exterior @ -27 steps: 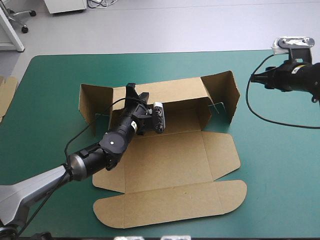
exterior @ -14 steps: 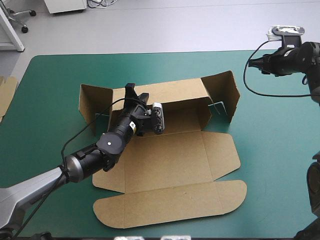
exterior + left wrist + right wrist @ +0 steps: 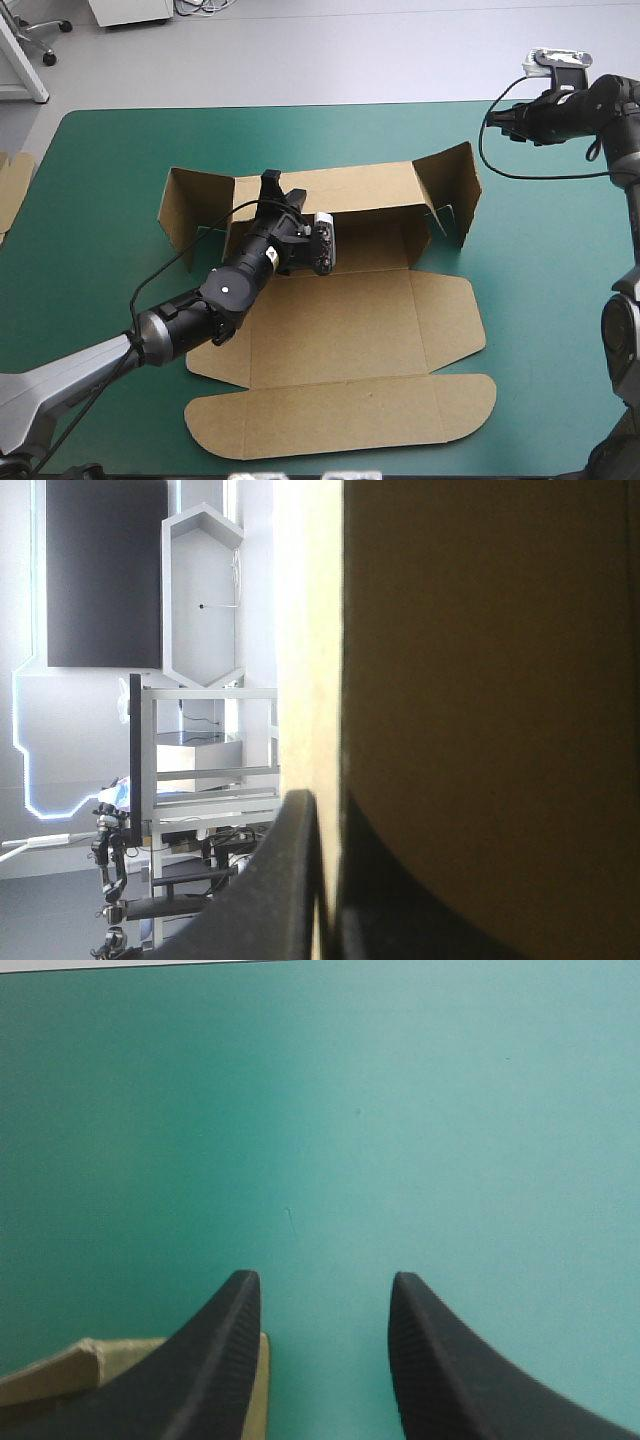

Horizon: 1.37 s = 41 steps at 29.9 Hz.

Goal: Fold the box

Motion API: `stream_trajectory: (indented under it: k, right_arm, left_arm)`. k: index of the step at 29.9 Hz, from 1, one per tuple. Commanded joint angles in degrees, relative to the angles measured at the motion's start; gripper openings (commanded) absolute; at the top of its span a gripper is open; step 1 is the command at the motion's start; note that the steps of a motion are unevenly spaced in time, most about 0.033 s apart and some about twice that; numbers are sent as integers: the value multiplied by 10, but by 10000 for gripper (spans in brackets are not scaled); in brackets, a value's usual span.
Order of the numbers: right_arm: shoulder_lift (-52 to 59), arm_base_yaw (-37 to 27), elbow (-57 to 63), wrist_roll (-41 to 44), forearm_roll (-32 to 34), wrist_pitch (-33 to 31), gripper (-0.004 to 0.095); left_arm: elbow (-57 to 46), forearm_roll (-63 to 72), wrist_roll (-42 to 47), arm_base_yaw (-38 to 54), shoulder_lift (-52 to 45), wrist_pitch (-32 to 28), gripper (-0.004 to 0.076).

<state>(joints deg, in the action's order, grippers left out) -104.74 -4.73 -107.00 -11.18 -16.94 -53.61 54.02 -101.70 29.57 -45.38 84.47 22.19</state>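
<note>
The brown box (image 3: 340, 320) lies mid-table with its base and lid flat. Its back wall (image 3: 360, 190) stands raised, and so do the end flaps on the left (image 3: 190, 205) and right (image 3: 455, 185). My left gripper (image 3: 274, 196) is shut on the top edge of the back wall near its left end. In the left wrist view the board (image 3: 480, 680) sits pinched between the black fingers (image 3: 285, 880). My right gripper (image 3: 518, 122) hangs raised over the table's far right corner, apart from the box. It is open (image 3: 320, 1285) over bare teal-green cover, with a corner of board (image 3: 60, 1370) beside one finger.
More brown board (image 3: 12, 185) shows at the table's left edge. Teal-green cover (image 3: 560, 300) lies open to the right of the box and along the far side.
The right arm has lowered and drawn back toward the far edge. The left gripper has shifted slightly right with the back wall, and the box has moved a little with it.
</note>
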Motion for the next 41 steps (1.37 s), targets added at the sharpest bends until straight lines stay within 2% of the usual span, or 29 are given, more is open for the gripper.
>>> stream_trajectory:
  k: [1, 4, 16, 21, 27, 31, 34, 41]
  right_arm:
    - [16, -4, -24, -21, -46, 43, 386]
    - [-3, -2, -44, -21, -56, 46, 385]
    - [-99, 45, -179, -32, -67, -7, 385]
    - [-106, 58, -179, -32, -50, -36, 386]
    - [-106, 58, -179, -42, -50, -113, 385]
    - [-105, 58, -179, -44, -55, -157, 330]
    - [-99, 58, -179, -44, -69, -175, 288]
    - [-64, 58, -156, -47, -85, -179, 285]
  left_arm:
    - [9, 7, 4, -1, -9, 5, -15]
    - [9, 7, 4, -1, -9, 1, -15]
    - [9, 7, 6, -1, -9, 0, -15]
    - [9, 8, 8, -1, -9, 2, -15]
    - [9, 9, 11, -1, -9, 6, -15]
    - [9, 7, 11, -1, -9, 15, -15]
    - [9, 7, 9, -1, -9, 22, -15]
    - [9, 7, 9, -1, -9, 40, -15]
